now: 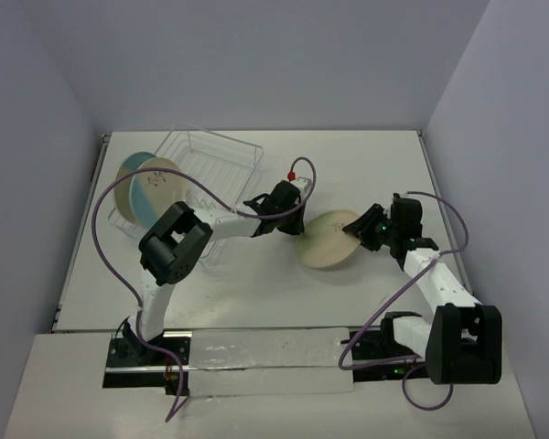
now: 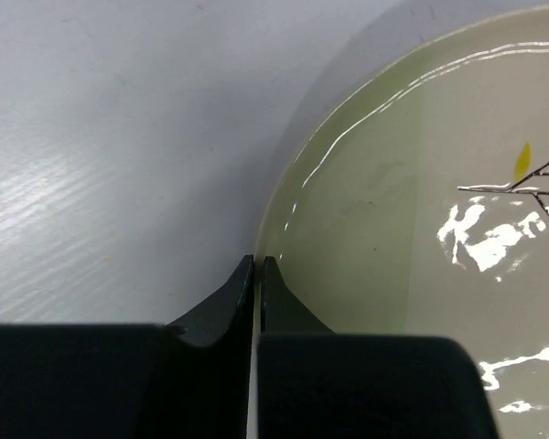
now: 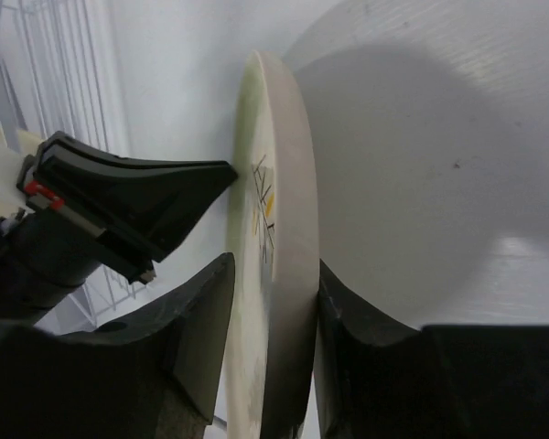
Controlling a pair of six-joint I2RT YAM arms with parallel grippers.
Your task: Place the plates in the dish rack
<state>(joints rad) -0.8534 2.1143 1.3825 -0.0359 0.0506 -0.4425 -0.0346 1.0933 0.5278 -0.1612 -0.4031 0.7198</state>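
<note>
The right end effector [image 3: 274, 270] is closing on the held plate [image 3: 288, 183]. One finger [image 3: 197, 347] lies along the decorated face and the other is behind the plain back, closing on the plate's right-hand rim in the overhead view. That plate stands nearly on edge, cream with a pale-green tint and a dark twig drawing with small yellow leaves. The pictures do not settle whether its lower rim touches the surface [image 1: 375, 165]. The left end effector [image 2: 258, 265] is narrowed to a thin slit with the plate's thin rim pinched between its fingers. Its tips sit right at the plate's opposite rim. In the right wrist view it appears as a dark wedge whose point meets the plate's face near the edge. From above, the held plate [image 1: 329, 242] sits between the two end effectors near the middle of the surface. The left one [image 1: 291, 219] reaches in from the left and the right one [image 1: 361, 229] from the right. Well to the left, the dish rack [image 1: 224, 155] of thin pale wire stands toward the far left corner. At its left end the nearer racked plate [image 1: 160, 192], cream with a light-blue segment, leans upright. The farther racked plate [image 1: 128, 167] stands just behind it. Purple cables [image 1: 105, 206] loop along both arms.
</note>
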